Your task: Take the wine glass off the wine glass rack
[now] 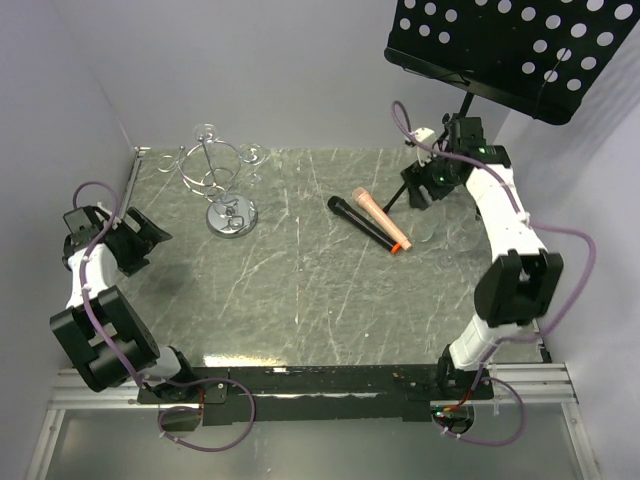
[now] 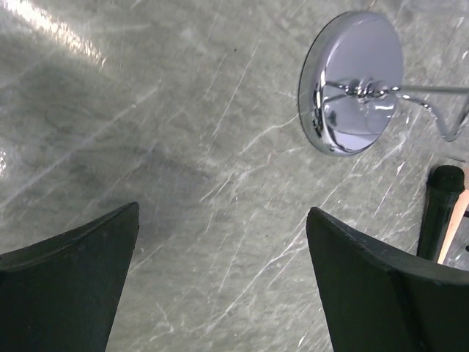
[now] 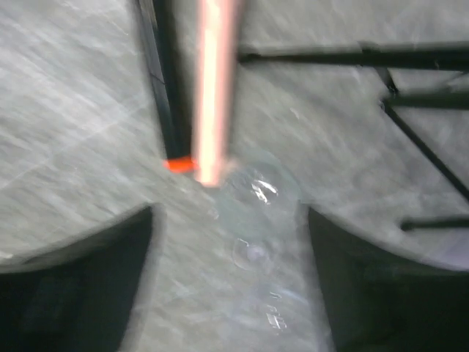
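Note:
The chrome wine glass rack (image 1: pixel 222 180) stands at the back left on its round mirror base (image 2: pixel 352 95). A clear glass (image 1: pixel 252 157) seems to hang from its right arm. Another clear wine glass (image 1: pixel 431 233) is on the table at the right. In the blurred right wrist view it (image 3: pixel 258 213) lies between the fingers without clear contact. My right gripper (image 1: pixel 425 195) is open just behind it. My left gripper (image 1: pixel 150 235) is open and empty over bare table (image 2: pixel 222 213), to the left of the rack.
A black microphone (image 1: pixel 365 228) with an orange tip and a pink stick lie side by side mid-table, close to the right glass. A black music stand (image 1: pixel 520 40) rises at the back right, its tripod legs (image 3: pixel 410 110) spread by my right gripper.

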`<state>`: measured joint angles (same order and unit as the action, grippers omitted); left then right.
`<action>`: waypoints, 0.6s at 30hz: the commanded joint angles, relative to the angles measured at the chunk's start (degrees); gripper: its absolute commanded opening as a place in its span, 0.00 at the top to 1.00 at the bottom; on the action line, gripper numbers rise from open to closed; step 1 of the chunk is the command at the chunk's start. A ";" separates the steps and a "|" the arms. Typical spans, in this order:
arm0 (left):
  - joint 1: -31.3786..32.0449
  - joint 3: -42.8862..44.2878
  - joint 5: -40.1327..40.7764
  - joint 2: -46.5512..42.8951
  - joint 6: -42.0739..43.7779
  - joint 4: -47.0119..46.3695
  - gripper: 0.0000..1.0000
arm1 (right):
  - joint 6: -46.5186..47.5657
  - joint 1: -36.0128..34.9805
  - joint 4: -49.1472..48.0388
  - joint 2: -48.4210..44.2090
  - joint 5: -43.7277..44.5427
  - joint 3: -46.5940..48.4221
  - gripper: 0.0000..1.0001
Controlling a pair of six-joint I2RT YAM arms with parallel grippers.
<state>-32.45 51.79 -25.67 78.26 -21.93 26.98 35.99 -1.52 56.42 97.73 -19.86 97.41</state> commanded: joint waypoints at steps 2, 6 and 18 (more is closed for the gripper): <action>-0.25 2.79 -2.10 -0.39 1.54 -1.76 0.00 | -8.01 -0.76 -19.56 -11.68 -18.71 -8.88 0.00; -0.25 2.44 -3.68 -2.40 1.89 -3.68 0.00 | -14.44 -3.39 -27.50 -9.68 -27.32 -6.80 0.00; -0.16 -0.29 -10.19 -5.58 1.09 -8.63 0.00 | -35.26 -16.32 -66.92 -0.53 -29.03 -10.29 0.18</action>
<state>-32.45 49.76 -33.50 70.78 -21.93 17.17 12.10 -15.66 13.96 97.34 -48.56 90.08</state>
